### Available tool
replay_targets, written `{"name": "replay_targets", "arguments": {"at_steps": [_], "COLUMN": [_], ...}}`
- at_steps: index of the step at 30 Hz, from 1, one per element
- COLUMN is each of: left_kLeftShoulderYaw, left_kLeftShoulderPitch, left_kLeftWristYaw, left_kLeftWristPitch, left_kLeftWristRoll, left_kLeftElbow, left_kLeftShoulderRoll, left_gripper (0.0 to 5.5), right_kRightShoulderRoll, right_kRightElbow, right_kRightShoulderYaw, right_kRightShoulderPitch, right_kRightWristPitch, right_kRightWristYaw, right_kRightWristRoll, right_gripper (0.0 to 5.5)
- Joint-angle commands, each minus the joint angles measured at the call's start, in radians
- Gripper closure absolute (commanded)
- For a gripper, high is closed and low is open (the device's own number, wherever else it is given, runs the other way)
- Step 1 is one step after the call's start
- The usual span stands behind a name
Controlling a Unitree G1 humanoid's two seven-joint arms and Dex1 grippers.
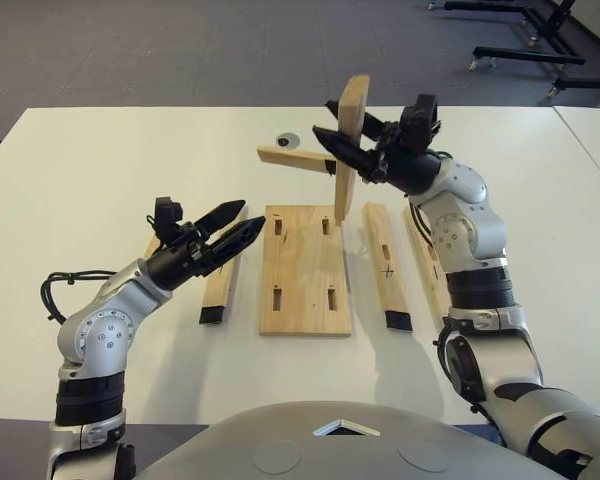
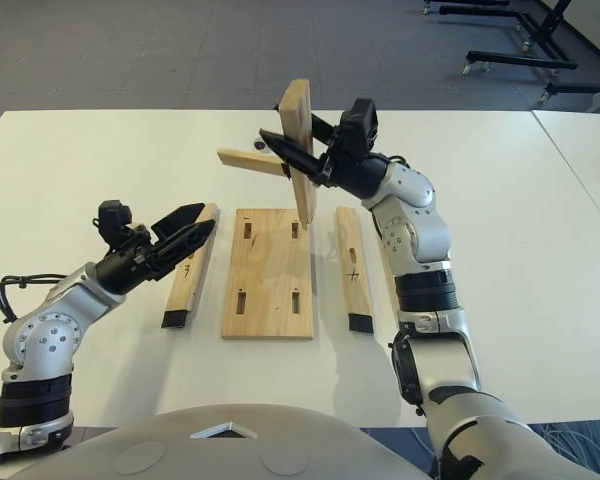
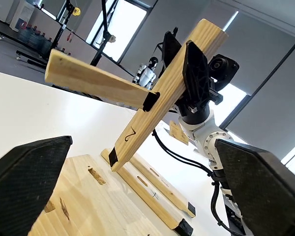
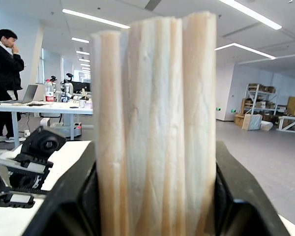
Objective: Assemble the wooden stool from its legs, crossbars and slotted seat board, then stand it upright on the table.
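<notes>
While the left gripper (image 1: pixel 252 214) hovers with its jaws spread wide and nothing between them, we see it poised well above the far end of a black-tipped leg (image 1: pixel 219 288). That leg lies flat on the white table (image 1: pixel 90 170), with a broad stretch of tabletop running out toward the left edge. Just beside it, across a narrow gap, lies the slotted seat board (image 1: pixel 302 285), slots facing up. Above the board's far right corner the right gripper (image 1: pixel 352 140) is clenched around a second leg (image 1: pixel 355 100), held tilted near upright, and a crossbar (image 1: pixel 290 158) sticks out of it toward the left. We cannot tell whether that leg's lower end touches the board. Right of the board lie a third leg (image 1: pixel 387 265) and, partly under the right arm, a fourth leg (image 1: pixel 426 265), both well short of the table's right edge.
</notes>
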Motion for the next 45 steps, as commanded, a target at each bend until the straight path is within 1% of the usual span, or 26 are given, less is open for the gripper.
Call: {"name": "replay_targets", "arguments": {"at_steps": [1, 6, 11, 18, 25, 29, 32, 36, 45], "left_kLeftShoulderYaw": [-0.018, -0.028, -0.040, -0.030, -0.032, -0.031, -0.028, -0.026, -0.027], "left_kLeftShoulderPitch": [-0.010, -0.010, -0.028, -0.035, -0.030, -0.019, -0.006, -0.007, -0.015], "left_kLeftWristYaw": [0.001, 0.007, 0.004, -0.007, 0.004, 0.011, 0.008, -0.002, -0.029], "left_kLeftWristPitch": [-0.017, -0.018, 0.001, 0.029, 0.035, 0.032, 0.026, 0.023, 0.015], "left_kLeftWristRoll": [0.037, 0.044, 0.032, 0.003, -0.011, -0.016, -0.016, -0.014, 0.002], "left_kLeftElbow": [-0.020, -0.027, -0.031, -0.045, -0.066, -0.075, -0.078, -0.069, -0.039], "left_kLeftShoulderRoll": [0.003, -0.003, 0.008, 0.027, 0.026, 0.021, 0.021, 0.026, 0.030], "left_gripper": [0.10, 0.10, 0.10, 0.10, 0.10, 0.10, 0.10, 0.10, 0.10], "right_kRightShoulderRoll": [0.027, 0.042, 0.061, 0.082, 0.059, 0.041, 0.019, -0.016, -0.073], "right_kRightElbow": [0.038, 0.116, 0.245, 0.279, 0.314, 0.291, 0.326, 0.358, 0.375], "right_kRightShoulderYaw": [-0.019, -0.051, -0.068, -0.065, -0.073, -0.074, -0.072, -0.052, -0.005], "right_kRightShoulderPitch": [-0.039, -0.067, -0.087, -0.073, -0.038, -0.001, 0.001, -0.011, -0.033], "right_kRightWristPitch": [-0.096, -0.156, -0.150, -0.135, -0.081, -0.011, -0.033, -0.036, 0.032], "right_kRightWristYaw": [0.065, 0.166, 0.252, 0.313, 0.336, 0.341, 0.365, 0.411, 0.494], "right_kRightWristRoll": [0.003, 0.036, 0.058, 0.055, 0.050, 0.066, 0.047, 0.027, 0.014], "right_gripper": [3.44, 3.44, 3.44, 3.44, 3.44, 3.44, 3.44, 3.44, 3.44]}}
